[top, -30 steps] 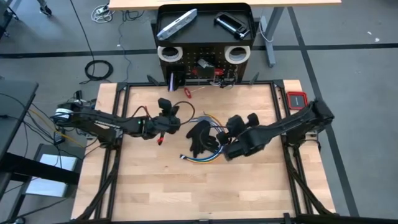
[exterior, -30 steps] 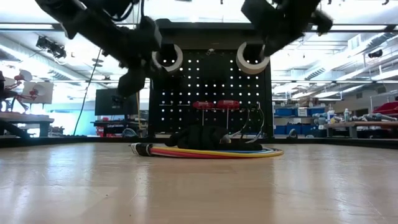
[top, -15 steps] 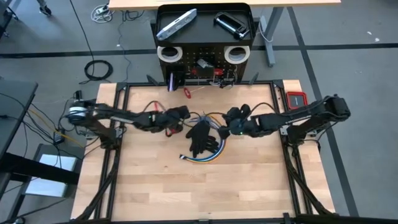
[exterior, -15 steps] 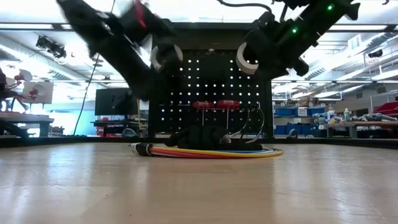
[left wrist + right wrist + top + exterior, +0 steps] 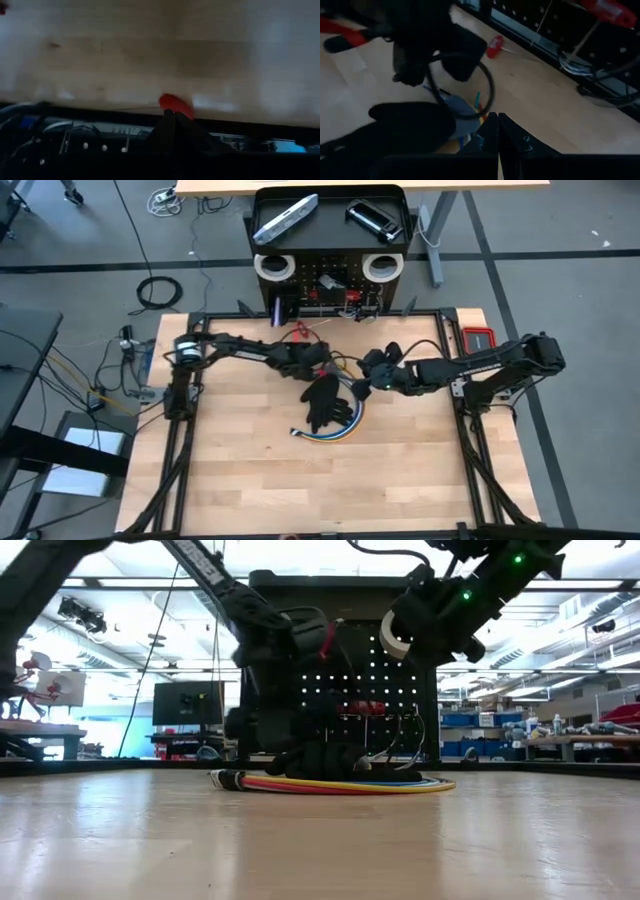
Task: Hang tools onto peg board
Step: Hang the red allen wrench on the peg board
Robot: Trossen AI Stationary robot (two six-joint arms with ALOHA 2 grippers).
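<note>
The black peg board stands at the table's far edge. Two white tape rolls hang on it, and a silver flat bar and a black clamp lie in its top tray. My left gripper is over the table's middle, beside a black glove, shut on a small red-handled tool. My right gripper hovers shut and empty on the glove's right, above a coil of coloured cables. A red-handled screwdriver lies on the table before the board. My left gripper pinches the red-handled tool between its two shut fingers. A red end shows just past the fingertips, and in the right wrist view the red handle sticks out sideways from the gripper. The tool is held above the table.
The glove and the cable coil lie in the table's middle, between both grippers. More red-handled tools hang low on the board. A red box sits at the table's far right corner. The near half of the table is bare wood.
My left gripper has swept toward the table's right and far edge, sinking and rolling over, with the red-handled tool still in it. My right gripper has moved toward the far edge as its arm stretched out, then kept almost still.
</note>
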